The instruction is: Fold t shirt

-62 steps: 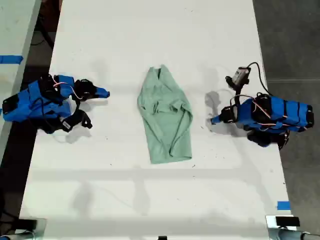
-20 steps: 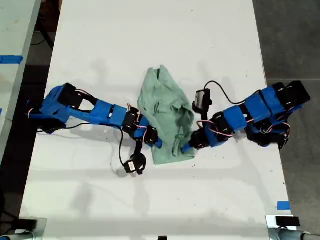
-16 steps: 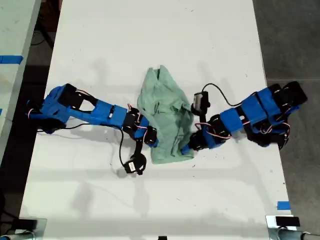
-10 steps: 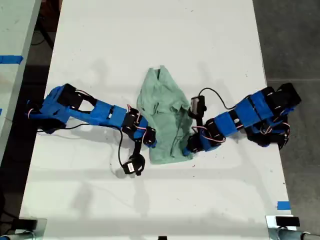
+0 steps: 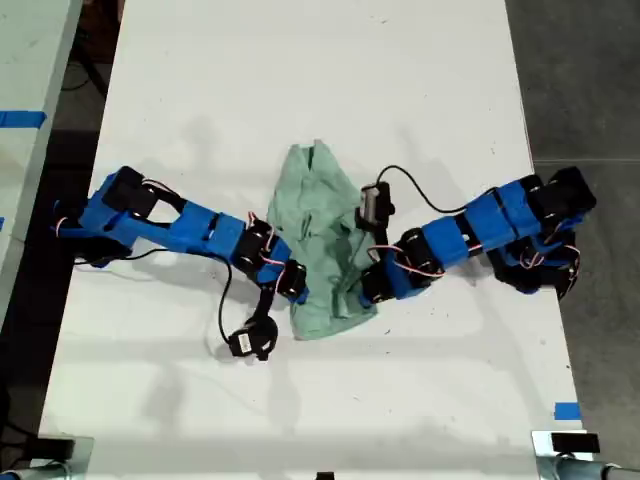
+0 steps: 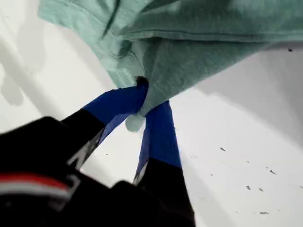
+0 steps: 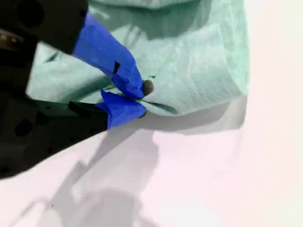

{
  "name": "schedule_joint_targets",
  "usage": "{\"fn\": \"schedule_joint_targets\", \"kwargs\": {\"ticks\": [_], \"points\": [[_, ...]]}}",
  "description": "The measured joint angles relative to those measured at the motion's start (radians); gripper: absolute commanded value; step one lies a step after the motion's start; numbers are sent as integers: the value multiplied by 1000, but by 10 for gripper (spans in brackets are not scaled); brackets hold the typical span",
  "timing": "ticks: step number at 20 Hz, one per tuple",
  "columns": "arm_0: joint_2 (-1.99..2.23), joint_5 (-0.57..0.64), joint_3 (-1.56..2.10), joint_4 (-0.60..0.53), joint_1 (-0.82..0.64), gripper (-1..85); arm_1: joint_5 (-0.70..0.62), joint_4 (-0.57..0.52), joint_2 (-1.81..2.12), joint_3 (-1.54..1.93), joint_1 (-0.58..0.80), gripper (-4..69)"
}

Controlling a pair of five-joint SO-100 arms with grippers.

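T shirt (image 5: 325, 250) — pale mint, wrinkled, lay mid-tabletop (image 5: 300, 80), already narrowed lengthwise into a strip. At the exterior view's left an arm's hand (image 5: 293, 285) met its lower edge; at the right, another's (image 5: 370, 285). My first hand (image 6: 144, 109) was clamped on cloth; my second hand (image 7: 135, 97) likewise. Lower end bunched and lifting — crosswise fold judged begun, not finished.

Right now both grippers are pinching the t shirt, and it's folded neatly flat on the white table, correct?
Not flat. The exterior view shows the t shirt bunched and wrinkled on the white table. My first gripper and my second gripper do pinch it.
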Motion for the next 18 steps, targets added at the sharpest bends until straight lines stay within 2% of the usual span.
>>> {"fn": "schedule_joint_targets", "kwargs": {"ticks": [3,7,8,12,18], "points": [[146,6,15,32,5,-1,-97,80,41,-101,84,15],[225,28,54,112,-81,-1,-213,84,141,-107,252,15],[233,35,67,126,-115,-1,-249,58,178,-84,298,15],[268,63,114,170,-244,-1,-365,-163,367,135,463,15],[469,103,265,175,-420,-1,-410,-644,696,638,675,15]]}}
